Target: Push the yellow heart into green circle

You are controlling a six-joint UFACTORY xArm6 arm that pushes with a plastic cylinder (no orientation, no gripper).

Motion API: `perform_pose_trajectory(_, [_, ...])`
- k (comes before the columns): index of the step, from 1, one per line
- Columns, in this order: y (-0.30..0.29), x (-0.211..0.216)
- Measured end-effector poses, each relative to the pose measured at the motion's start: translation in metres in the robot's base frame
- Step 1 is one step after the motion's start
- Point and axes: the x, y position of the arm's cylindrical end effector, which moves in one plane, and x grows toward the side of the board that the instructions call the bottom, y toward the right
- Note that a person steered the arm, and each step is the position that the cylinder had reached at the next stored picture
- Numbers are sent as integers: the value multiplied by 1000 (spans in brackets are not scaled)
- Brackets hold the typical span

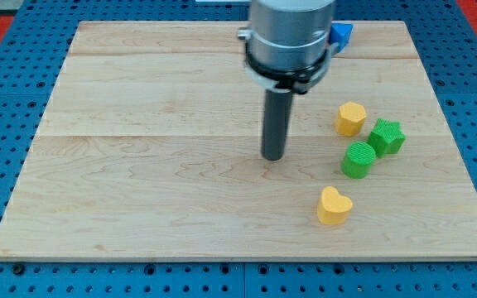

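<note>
Pale wooden boards make up the worktop (139,165), which lies on a blue pegboard surface. The yellow heart (334,205) sits on the right half of the worktop, nearer the bottom edge than the top, with bare wood on every side of it. The green circle (358,159) stands just up and to the right of it, apart from it by a small gap. A green star (386,136) is touching or nearly touching the circle on its upper right, and a yellow hexagon-like block (350,118) lies just above the circle. A blue block (341,34) shows partly behind the arm near the top edge.

My tip (272,156) rests near the middle of the worktop, well to the left of the heart and a little higher in the view, touching no block. It is a plain rod with nothing to open or close, and it holds nothing.

The heart looks like a small, rigid, light piece that should slide easily on smooth wood and may spin if struck off-centre. There is no gripping it; I judge the best contact is on its lower left side, opposite the circle, pushing through its middle. A hard shove could also knock the circle into the star
</note>
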Motion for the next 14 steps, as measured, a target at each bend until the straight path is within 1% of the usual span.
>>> perform_pose_trajectory(1, [-9,29])
perform_pose_trajectory(2, [-10,80])
perform_pose_trajectory(3, [17,135])
perform_pose_trajectory(4, [63,134])
perform_pose_trajectory(5, [96,130])
perform_pose_trajectory(6, [98,118])
perform_pose_trajectory(7, [81,108])
perform_pose_trajectory(11, [88,55])
perform_pose_trajectory(12, [109,41])
perform_pose_trajectory(14, [165,-2])
